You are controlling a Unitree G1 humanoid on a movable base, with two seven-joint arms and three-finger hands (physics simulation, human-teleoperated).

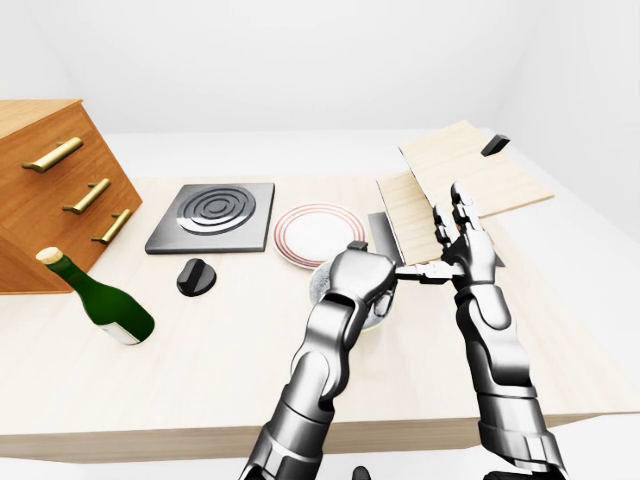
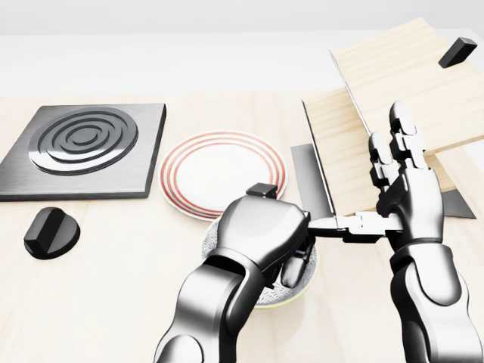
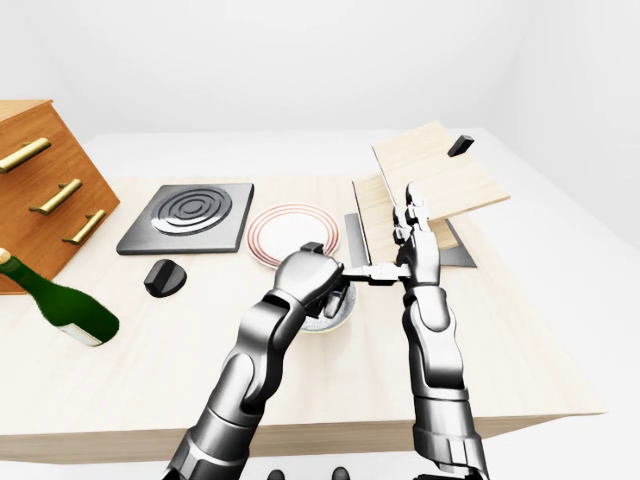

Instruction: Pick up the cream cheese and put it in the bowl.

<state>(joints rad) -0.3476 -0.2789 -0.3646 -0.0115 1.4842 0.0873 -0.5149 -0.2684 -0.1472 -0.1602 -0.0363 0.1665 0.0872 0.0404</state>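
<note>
My left hand [image 2: 287,261] hangs palm down over the small white bowl [image 2: 296,293], in the middle of the head view, with its fingers curled down into the bowl. The cream cheese does not show in any view; what lies under the hand is hidden. My right hand [image 2: 386,189] stands just right of the bowl. It is open and empty, with its fingers upright and its thumb reaching left toward the left hand.
A red-ringed plate [image 2: 219,170] lies just above the bowl, with a black stove plate [image 2: 83,144] and a knob [image 2: 51,233] to the left. Tilted wooden boards [image 2: 393,83] on a grey sheet [image 2: 306,181] stand behind my right hand. A green bottle [image 1: 105,300] and a wooden cabinet [image 1: 50,190] are at the far left.
</note>
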